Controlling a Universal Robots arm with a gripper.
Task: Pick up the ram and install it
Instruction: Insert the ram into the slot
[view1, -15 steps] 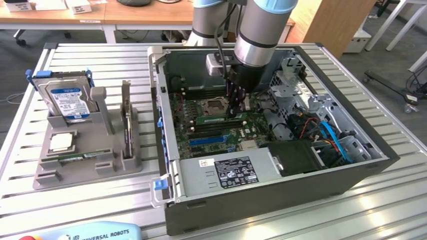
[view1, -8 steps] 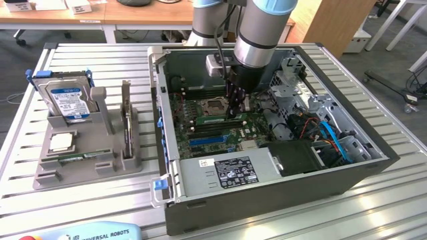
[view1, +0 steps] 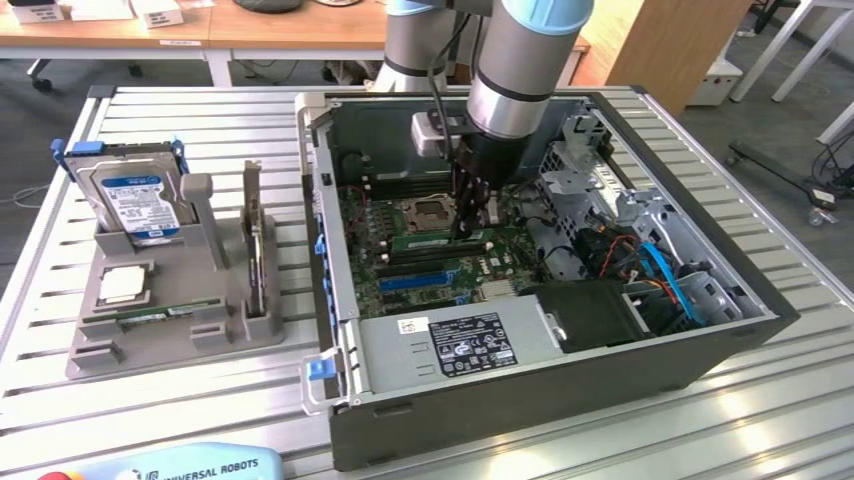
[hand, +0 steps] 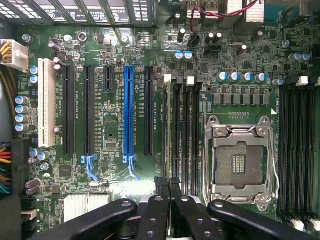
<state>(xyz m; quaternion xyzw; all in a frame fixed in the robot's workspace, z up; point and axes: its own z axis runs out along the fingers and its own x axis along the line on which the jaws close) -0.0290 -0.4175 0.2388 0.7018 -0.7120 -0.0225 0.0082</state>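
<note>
At the desk's near edge lay a blue-and-white pendant (view1: 187, 465) marked Universal Robots. The slatted metal desk (view1: 747, 400) carried an open computer case (view1: 534, 400) lying on its side, with the labelled power supply (view1: 454, 345) at its near end.

On the exterior view's left stood a grey holder (view1: 174, 345), apart from the case. From front to back it carried a green memory stick (view1: 147, 316) lying flat, a square processor chip (view1: 123, 285) and an upright hard drive (view1: 134, 200) with a blue label.

Inside the case, the ram (view1: 414, 243) (hand: 170, 130) was held on edge just above a memory slot. That slot lay between the processor socket (view1: 430, 213) (hand: 241, 162) and the blue expansion slot (hand: 129, 115). It was the slot of its bank nearest the expansion slots.

The end effector (view1: 470, 228) (hand: 168, 186) was down inside the case, just beside the socket. Its dark fingers (hand: 159, 210) pointed straight down at the board. They were drawn together about the ram, and the stick's thin edge ran out from between the tips along the slot.

The arm (view1: 514, 70) descended near vertically from the upper edge of the exterior view. Its grey and light-blue wrist segments were stacked directly over the end effector, and a second grey segment stood behind them at the case's far wall.
</note>
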